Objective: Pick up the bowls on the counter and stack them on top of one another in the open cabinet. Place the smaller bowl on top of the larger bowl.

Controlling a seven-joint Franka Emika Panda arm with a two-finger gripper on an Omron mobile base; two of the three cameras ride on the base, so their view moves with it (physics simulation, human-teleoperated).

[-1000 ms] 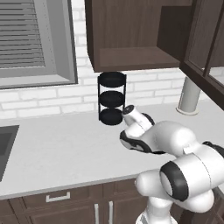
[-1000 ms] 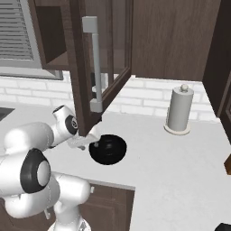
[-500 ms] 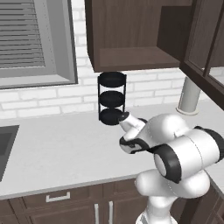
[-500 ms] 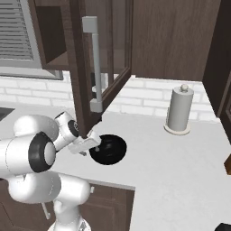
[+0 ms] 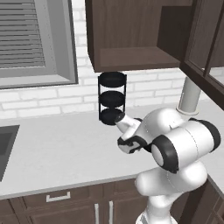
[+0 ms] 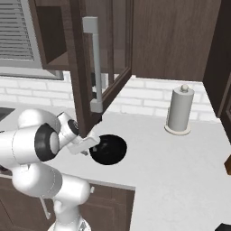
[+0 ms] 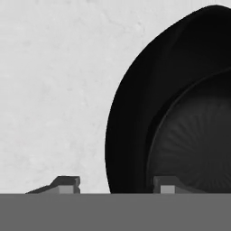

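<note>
1 black bowl [image 7: 180, 131] on counter [image 7: 49, 90], rim between spread fingertips [image 7: 67, 182] of gripper [image 7: 115, 185]; nothing held.

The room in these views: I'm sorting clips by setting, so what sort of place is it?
A rendered kitchen: a stone-look counter with drawers below, dark wooden wall cabinets with an open cabinet, and a white brick backsplash.

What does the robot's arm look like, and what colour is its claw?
The arm is made of fat, rounded, shiny white pieces, like big smooth tubes. Dark black bands ring the joints where it bends. The hand at the end is white too, with dark parts. The claw has two small, blocky, dark grey fingertips. No cables or writing show on it.
</note>
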